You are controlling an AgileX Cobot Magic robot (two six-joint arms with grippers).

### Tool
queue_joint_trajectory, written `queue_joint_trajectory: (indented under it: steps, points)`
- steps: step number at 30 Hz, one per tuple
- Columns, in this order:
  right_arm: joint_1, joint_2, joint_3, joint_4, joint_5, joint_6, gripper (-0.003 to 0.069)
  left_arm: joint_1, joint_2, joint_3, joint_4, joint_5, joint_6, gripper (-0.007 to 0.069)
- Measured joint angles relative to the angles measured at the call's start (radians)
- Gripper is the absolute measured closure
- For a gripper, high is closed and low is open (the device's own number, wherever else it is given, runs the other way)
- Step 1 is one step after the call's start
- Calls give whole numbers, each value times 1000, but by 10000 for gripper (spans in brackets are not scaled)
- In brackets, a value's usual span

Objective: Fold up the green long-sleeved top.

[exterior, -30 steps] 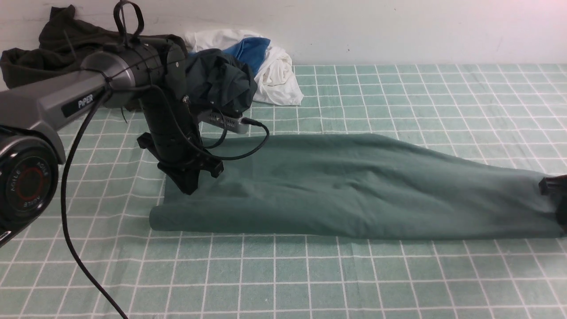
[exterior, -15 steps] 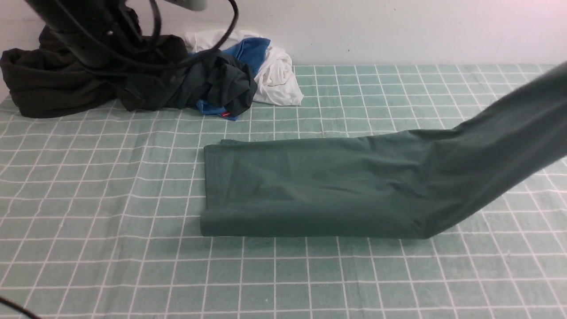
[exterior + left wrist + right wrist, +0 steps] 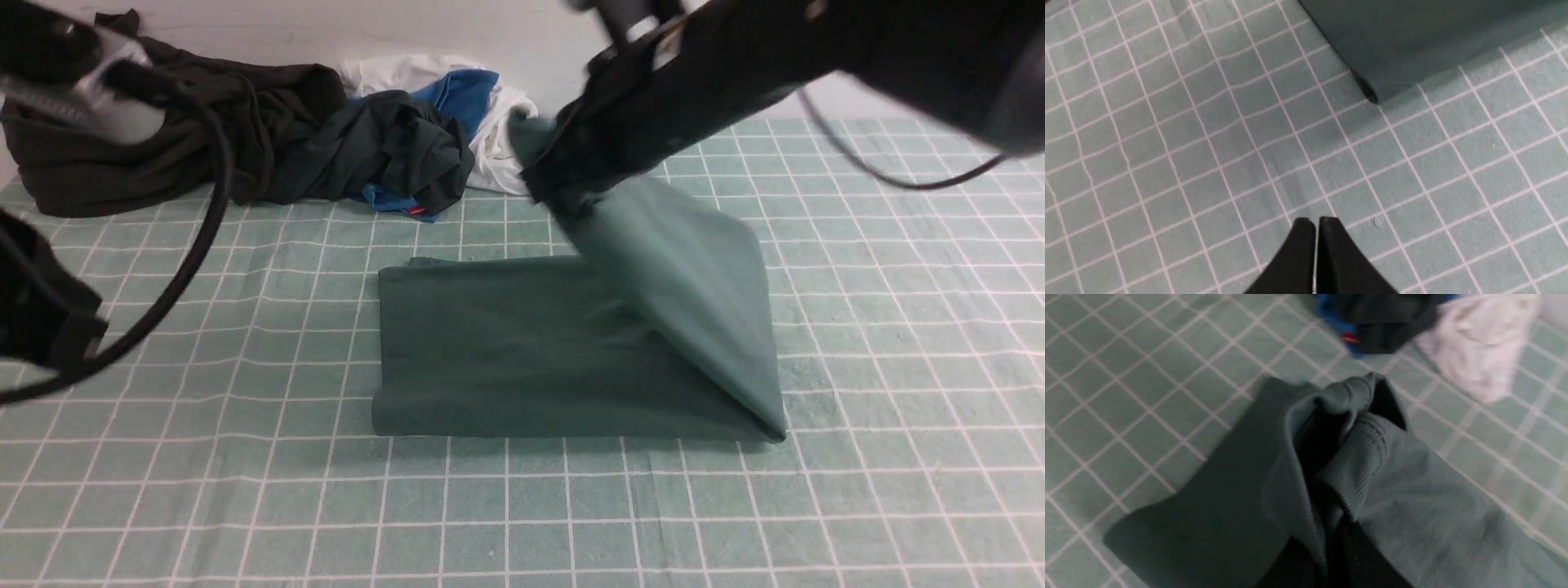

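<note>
- Right gripper (image 3: 562,189) is clamped on the ribbed end of the top (image 3: 506,351) and holds it up off the table (image 3: 245,506).
- Change: a second ago the top lay stretched long, that end far right. Now it is swung up and back left, a sloping flap over the flat half, with the crease at the right edge.
- Left gripper (image 3: 1316,222) has its jaws together on nothing. It has come off the top's left end and is over bare table by a corner.
- Top is mid-table, in front of the clothes pile (image 3: 245,155) and apart from it.
- Read: half-fold in progress. The flap isn't laid down or released yet.
</note>
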Motion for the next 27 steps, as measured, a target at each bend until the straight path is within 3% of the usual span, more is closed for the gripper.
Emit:
queue_joint_trajectory:
  steps: [4, 8, 9, 11, 14, 19, 27]
  points:
    - [79, 127, 0, 26, -94, -29, 583, 0, -102, 125, 0, -12, 0, 628]
    - [97, 145, 0, 34, -103, -53, 468, 0, -160, 203, 0, -12, 0, 628]
    - [96, 135, 0, 34, -100, -54, 375, 0, -195, 242, 0, -13, -2, 628]
    - [86, 114, 0, 32, -72, -52, 277, 0, -234, 275, 0, -13, -8, 628]
    - [63, 91, -4, 29, -11, -39, 187, 0, -312, 325, 0, -13, -21, 628]
    - [41, 134, -8, 8, 61, 24, 166, 0, -421, 399, 1, -22, -50, 628]
    - [106, 280, -7, -30, 107, 44, 193, 0, -526, 531, 1, -73, -126, 628]
